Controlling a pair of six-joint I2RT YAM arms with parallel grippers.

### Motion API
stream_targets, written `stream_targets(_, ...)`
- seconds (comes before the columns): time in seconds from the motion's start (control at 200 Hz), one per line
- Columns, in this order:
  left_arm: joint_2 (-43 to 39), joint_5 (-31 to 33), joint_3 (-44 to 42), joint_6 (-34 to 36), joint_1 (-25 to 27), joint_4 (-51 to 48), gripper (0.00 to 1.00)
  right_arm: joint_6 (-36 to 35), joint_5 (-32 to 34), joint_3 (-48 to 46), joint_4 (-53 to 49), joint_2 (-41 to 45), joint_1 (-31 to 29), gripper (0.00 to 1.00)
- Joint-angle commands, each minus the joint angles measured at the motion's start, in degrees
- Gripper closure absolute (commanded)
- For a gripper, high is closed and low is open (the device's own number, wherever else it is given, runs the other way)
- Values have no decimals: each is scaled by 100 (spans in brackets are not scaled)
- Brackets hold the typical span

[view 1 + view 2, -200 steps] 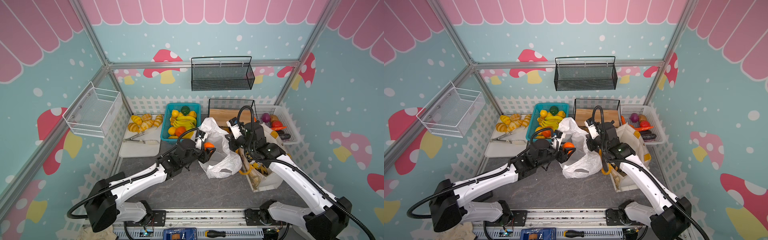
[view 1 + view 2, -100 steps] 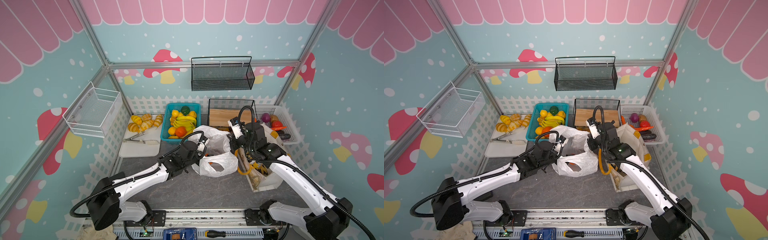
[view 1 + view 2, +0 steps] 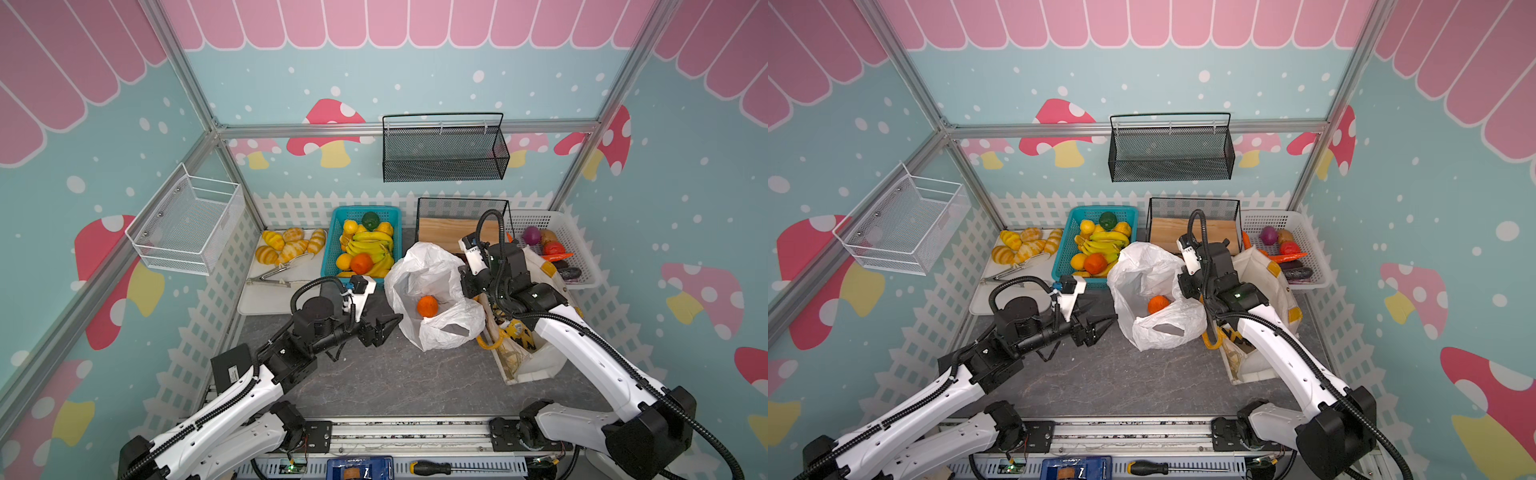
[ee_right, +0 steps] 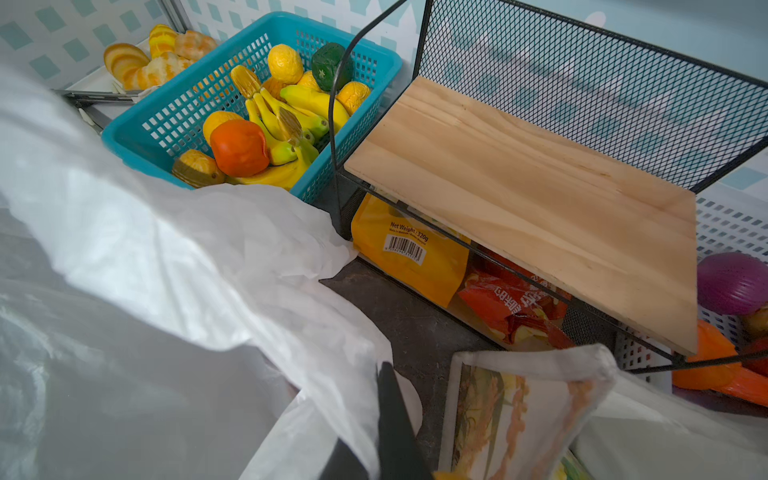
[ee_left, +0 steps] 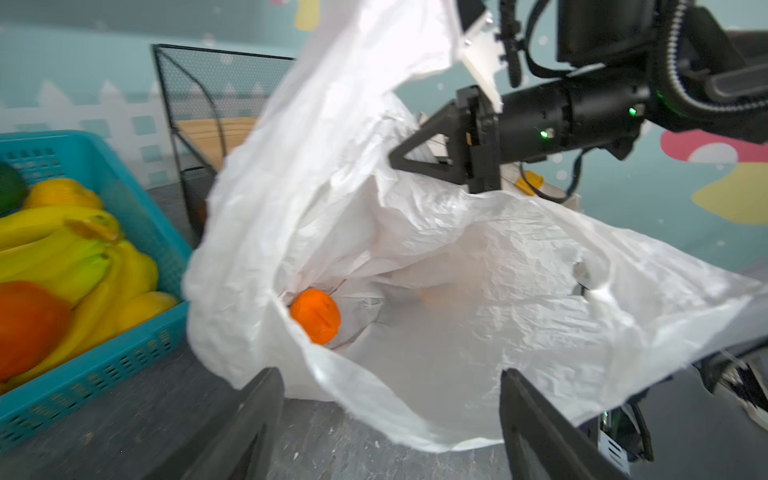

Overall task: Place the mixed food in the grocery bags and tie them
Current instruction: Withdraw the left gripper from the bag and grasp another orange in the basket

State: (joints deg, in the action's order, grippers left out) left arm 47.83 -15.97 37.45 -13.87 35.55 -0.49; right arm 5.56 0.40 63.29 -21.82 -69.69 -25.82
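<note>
Surface: grey tabletop (image 3: 374,374), spread beneath both arms.
Left gripper (image 3: 384,328): fingers spread, nothing held, just outside the mouth of the white plastic bag (image 3: 432,266).
Orange (image 3: 427,306): laid inside the bag, apart from those fingers.
Right gripper (image 5: 398,160): fingers pressed together on the bag's rim.
Teal basket (image 3: 335,237): set behind the bag.

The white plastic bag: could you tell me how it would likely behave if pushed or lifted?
Probably floppy: the white plastic bag is thin and crumpled, sagging away from where the right gripper pinches its rim. Likely very light, so a push would crumple or slide it. The orange inside looks free to roll as the film shifts.
</note>
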Motion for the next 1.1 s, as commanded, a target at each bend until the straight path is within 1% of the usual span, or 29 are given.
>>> stream_targets(0.0, 146, 857, 28, -1106, -786, 305, 17, -126, 4, 43, -15, -27, 56, 100)
stream_targets(0.035, 415, 1174, 237, -1315, -1094, 29, 16, -139, -9, 43, -7, -25, 69, 100)
stream_targets(0.05, 562, 1241, 340, -1368, -1169, -85, 16, -135, -19, 39, -6, -27, 71, 100)
stream_targets(0.065, 714, 1266, 447, -1388, -1379, -188, 16, -137, -34, 35, 2, -21, 77, 100)
stream_targets(0.115, 1347, 1125, 805, -1261, -1700, -376, 16, -148, -65, 30, 18, -35, 78, 100)
stream_targets(0.19, 2352, 947, 1423, -964, -1952, -697, 15, -146, -105, 26, 25, -40, 85, 100)
stream_targets(0.28, 3374, 857, 2042, -661, -2124, -920, 14, -174, -113, 26, 21, -22, 85, 100)
stream_targets(0.385, 4337, 1027, 2716, -188, -2158, -1016, 12, -186, -120, 21, 28, -7, 99, 100)
stream_targets(0.52, 5563, 1358, 3813, 279, -2167, -1819, 11, -192, -150, 8, 25, -10, 108, 100)
stream_targets(0.575, 5959, 1369, 4124, 371, -2167, -2020, 11, -187, -146, 0, 29, -6, 113, 100)
stream_targets(0.745, 6734, 1160, 4648, 464, -2164, -2192, 12, -201, -176, -9, 76, -30, 131, 100)
stream_targets(0.856, 7096, 1013, 4912, 444, -2158, -2193, 15, -188, -270, 23, 99, -129, 130, 100)
stream_targets(0.931, 7238, 1023, 5038, 437, -2158, -2185, 22, -192, -314, 43, 99, -159, 130, 100)
stream_targets(0.986, 7271, 1042, 5081, 435, -2160, -2176, 28, -183, -326, 28, 123, -159, 130, 100)
stream_targets(1.096, 7119, 1069, 5026, 421, -2158, -2060, 41, -170, -340, 0, 129, -161, 130, 100)
